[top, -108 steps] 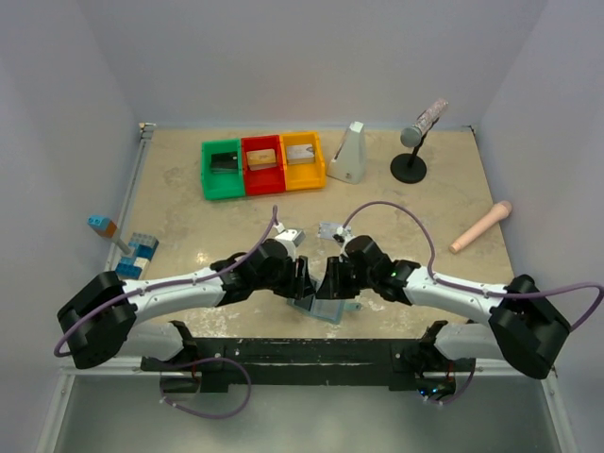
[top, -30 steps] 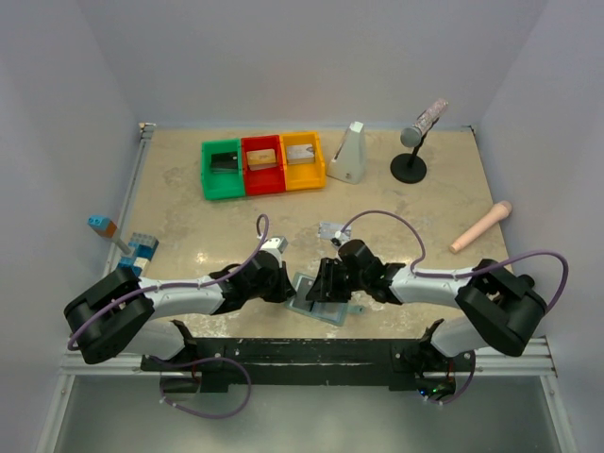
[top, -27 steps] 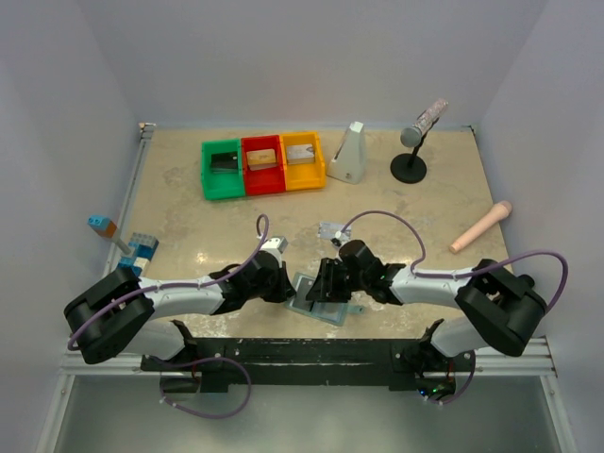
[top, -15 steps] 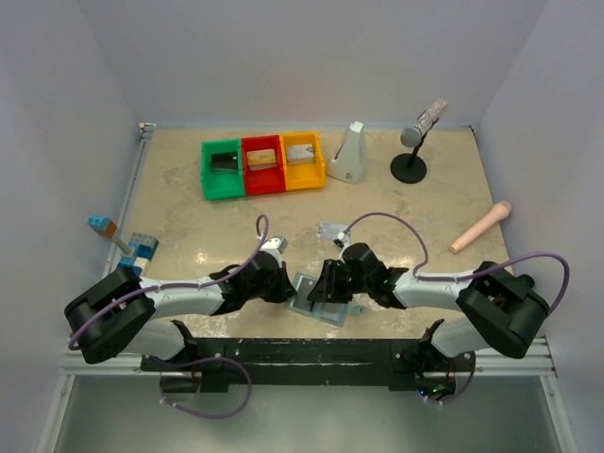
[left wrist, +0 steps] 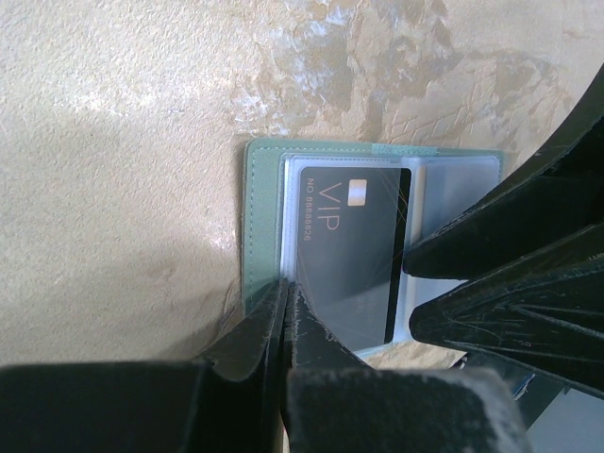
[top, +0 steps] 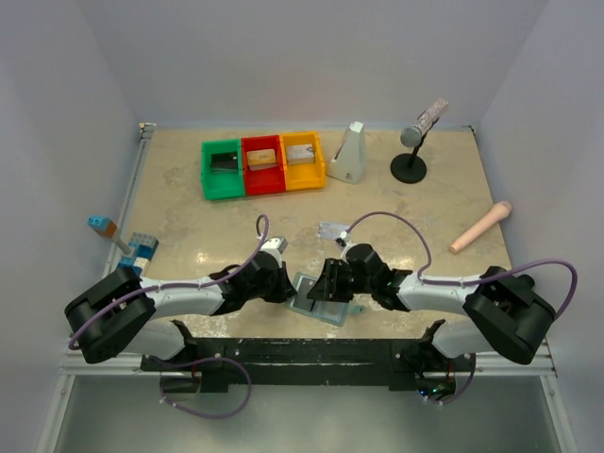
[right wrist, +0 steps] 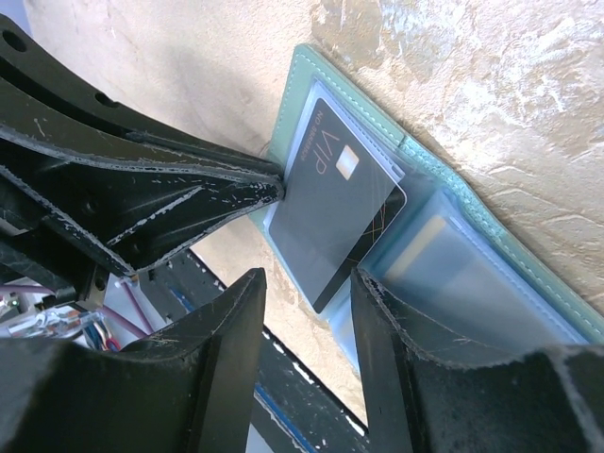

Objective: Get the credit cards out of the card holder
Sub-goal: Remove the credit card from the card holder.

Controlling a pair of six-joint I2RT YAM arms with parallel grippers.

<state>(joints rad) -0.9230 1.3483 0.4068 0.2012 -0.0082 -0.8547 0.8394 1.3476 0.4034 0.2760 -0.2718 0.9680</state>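
The card holder (top: 321,302) lies open and flat near the table's front edge, its grey-green cover (left wrist: 262,217) outermost and pale blue pockets inside. A black credit card (left wrist: 349,255) marked VIP sticks partway out of the left pocket (right wrist: 335,212). A greyish card (right wrist: 453,269) shows blurred through the right pocket. My left gripper (left wrist: 286,288) is shut, its tips pressed on the holder's left side beside the black card. My right gripper (right wrist: 310,276) is open, one jaw on each side of the black card's lower corner, one finger (right wrist: 396,311) resting on the right pocket.
Green (top: 223,169), red (top: 261,163) and yellow (top: 302,159) bins stand in a row at the back, each with a small flat item inside. A white wedge-shaped object (top: 349,154), a microphone on a stand (top: 415,142) and a pink cylinder (top: 480,226) sit to the right. Blue bricks (top: 137,253) lie left.
Since the earliest frame both grippers have come down lower over the card holder. Over the last second the right arm has shifted slightly to the right; the holder and the left gripper stay put.
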